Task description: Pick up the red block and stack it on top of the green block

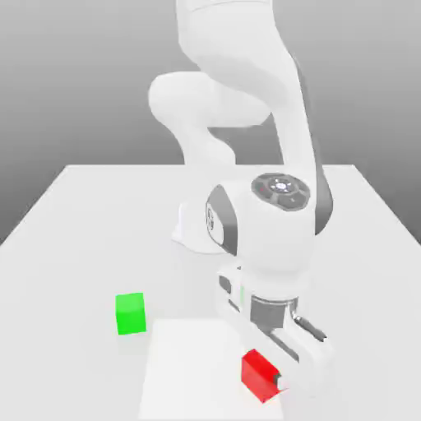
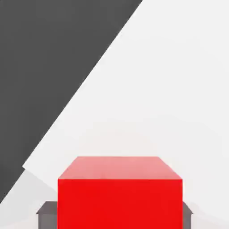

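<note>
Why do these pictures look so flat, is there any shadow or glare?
Exterior view: soft even light, a faint shadow beside the green block, no glare on the table. Hand view: the red block has a paler top and a brighter front.
</note>
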`<state>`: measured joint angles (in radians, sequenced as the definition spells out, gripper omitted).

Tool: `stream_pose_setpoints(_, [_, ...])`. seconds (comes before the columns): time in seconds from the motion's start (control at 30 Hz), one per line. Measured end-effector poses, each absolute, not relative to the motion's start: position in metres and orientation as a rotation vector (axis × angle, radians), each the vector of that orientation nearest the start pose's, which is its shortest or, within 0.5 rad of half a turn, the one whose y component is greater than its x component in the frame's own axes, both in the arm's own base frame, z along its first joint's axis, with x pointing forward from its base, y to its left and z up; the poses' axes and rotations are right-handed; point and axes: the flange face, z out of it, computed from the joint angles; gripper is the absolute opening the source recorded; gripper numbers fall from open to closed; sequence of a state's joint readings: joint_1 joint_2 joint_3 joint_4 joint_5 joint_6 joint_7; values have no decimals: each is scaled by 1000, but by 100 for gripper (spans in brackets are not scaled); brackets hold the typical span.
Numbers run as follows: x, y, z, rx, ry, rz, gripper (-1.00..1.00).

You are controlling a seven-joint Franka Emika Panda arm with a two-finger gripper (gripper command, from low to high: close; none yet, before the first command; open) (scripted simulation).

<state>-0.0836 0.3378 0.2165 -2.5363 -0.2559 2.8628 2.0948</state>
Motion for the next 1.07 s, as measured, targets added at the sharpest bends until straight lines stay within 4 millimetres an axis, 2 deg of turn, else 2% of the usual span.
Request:
stream_pose_setpoints(0.03, [443,81,146,-2038,2386,-2,-100])
stream_pose_setpoints(0.07, [443,81,149,-2037,2386,-1,-100])
stream_pose_setpoints(0.23, [443,80,201,-2038,2388,-2,-100])
stream_pose_setpoints(0.27, [440,70,208,-2037,2396,-8,-100])
stream_pose_setpoints(0.33, [429,33,215,-2024,2429,-25,-100])
stream_pose_setpoints(0.47, [393,-58,228,-1924,2536,-38,-100])
stream_pose_setpoints(0.7, [311,-134,246,-1856,2550,-10,-100])
stream_pose_setpoints(0.77, [301,-141,237,-1840,2550,-4,-100])
stream_pose_setpoints(0.97, [298,-143,188,-1835,2550,-2,-100])
stream_pose_setpoints(1.0, [297,-143,183,-1834,2551,-2,100])
stream_pose_setpoints(1.07, [296,-146,183,-1822,2559,-2,100])
